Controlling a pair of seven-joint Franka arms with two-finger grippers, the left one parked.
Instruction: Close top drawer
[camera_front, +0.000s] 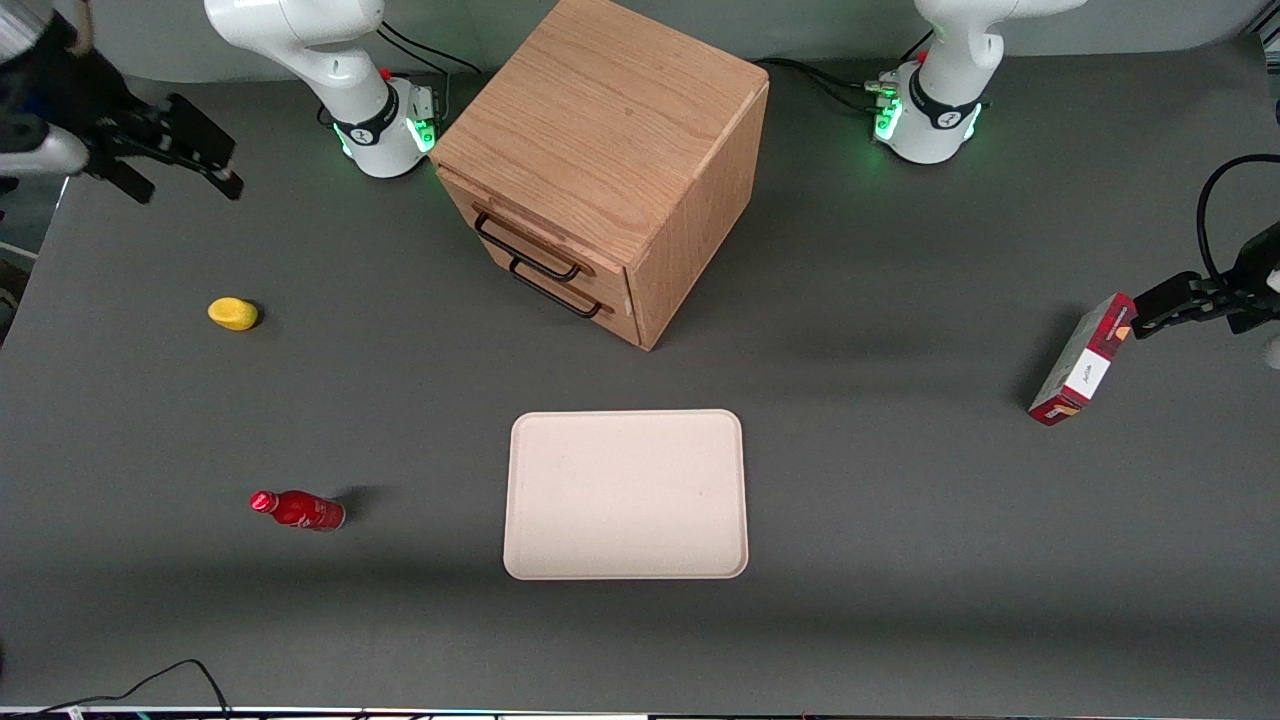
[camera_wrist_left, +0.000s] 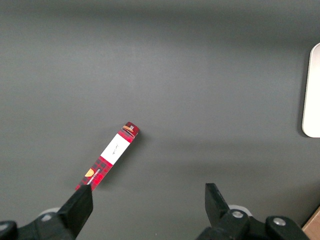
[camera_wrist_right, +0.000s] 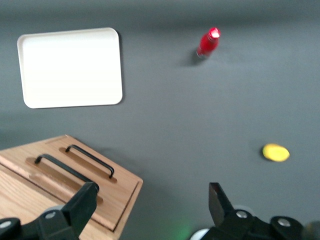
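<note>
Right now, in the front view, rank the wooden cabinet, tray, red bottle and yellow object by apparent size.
1. Wooden cabinet
2. Tray
3. Red bottle
4. Yellow object

The hand hangs open above the table, toward the working arm's end.

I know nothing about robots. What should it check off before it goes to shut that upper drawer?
1. Hand free: ok. The right arm's black two-finger hand is open and holds nothing.
2. Hand at the drawer: not ok. It hangs over the table toward the working arm's end, apart from the light-oak wooden cabinet.
3. Target found: ok. The shallow upper drawer and its thin black wire handle show plainly.
4. How far the drawer sticks out: cannot tell.
5. Way clear: ok. The small yellow rounded object and the red bottle lie nearer the front camera, off the line to the drawer.
</note>
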